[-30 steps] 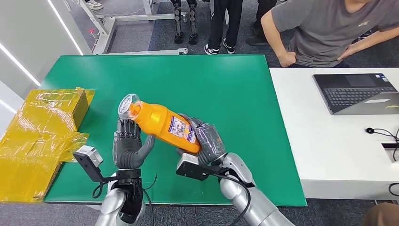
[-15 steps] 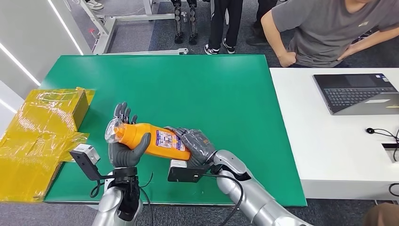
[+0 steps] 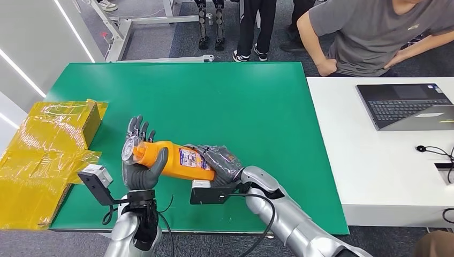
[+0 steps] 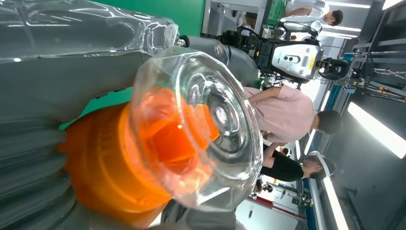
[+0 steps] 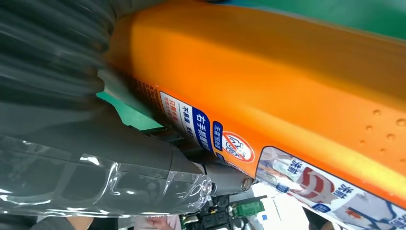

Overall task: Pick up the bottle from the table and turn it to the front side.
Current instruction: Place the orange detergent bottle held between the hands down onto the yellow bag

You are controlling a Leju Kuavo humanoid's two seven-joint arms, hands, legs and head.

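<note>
the orange bottle (image 3: pixel 174 159) is off the green table (image 3: pixel 257 96), held roughly level above its near edge, toward seven o'clock of the mat in the head view. its long axis runs from about nine o'clock, where the clear cap (image 3: pixel 130 150) sits, to about three o'clock, where the base disappears into the right hand (image 3: pixel 219 163).

the right hand grips the base end, fingers wrapped around the body; the right wrist view shows orange plastic and the printed label (image 5: pixel 230 143) pressed close against the hand. the left hand (image 3: pixel 140 171) is at the neck end: its thumb lies across the shoulder just behind the cap, and its fingers stand up behind the cap at about twelve o'clock. from the left wrist view the cap (image 4: pixel 196 129) looks straight at the camera with the orange neck cradled in the palm. i judge that hand to be still open at the neck, though how firmly, if at all, it holds the neck i cannot tell.

so both hands are at the bottle, one at each end of the axis. any turn to bring the front side up would be a roll about that nine-to-three line, and the label currently faces up and slightly toward the robot.

a yellow wrapped box (image 3: pixel 48 155) lies at nine o'clock of the left hand, apart from it.
</note>
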